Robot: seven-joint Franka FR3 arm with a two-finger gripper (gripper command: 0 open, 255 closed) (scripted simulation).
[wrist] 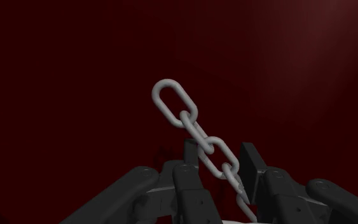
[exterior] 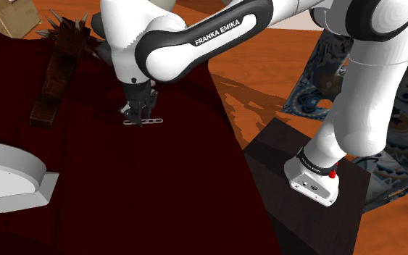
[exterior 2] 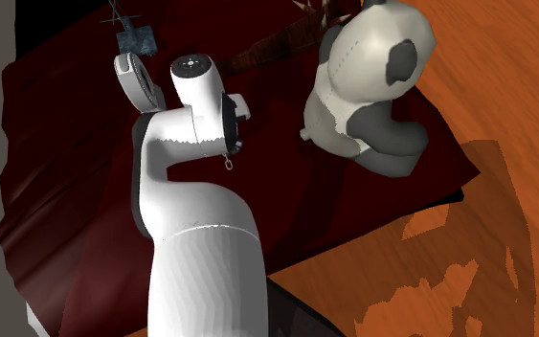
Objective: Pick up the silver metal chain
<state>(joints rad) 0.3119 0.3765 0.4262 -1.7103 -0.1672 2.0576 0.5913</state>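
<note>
The gripper (exterior: 139, 110) points down over the dark red cloth (exterior: 159, 188), in from the cloth's edge that faces the stand (exterior: 318, 217). Its two black fingers (wrist: 255, 167) are pressed in on the chain (wrist: 199, 137), pinching a link between them. In the wrist view the grey chain runs slantwise out from between the fingertips, and its end link shows free against the cloth.

In the shoulder view the chain (exterior: 143, 121) shows as a short level row of links just under the fingertips. Whether it touches the cloth there I cannot tell.

Toward the cloth's far corner lies a brown spiky block (exterior: 56, 76), well apart from the chain. A white and grey curved thing (exterior: 10, 177) sits near the shoulder view's left edge.

In the second exterior view a large rounded grey and white object (exterior 2: 368, 81) rests by the cloth's edge next to the orange wooden floor (exterior 2: 506, 239). A patterned rug (exterior: 325, 80) lies on the floor beyond the stand.
</note>
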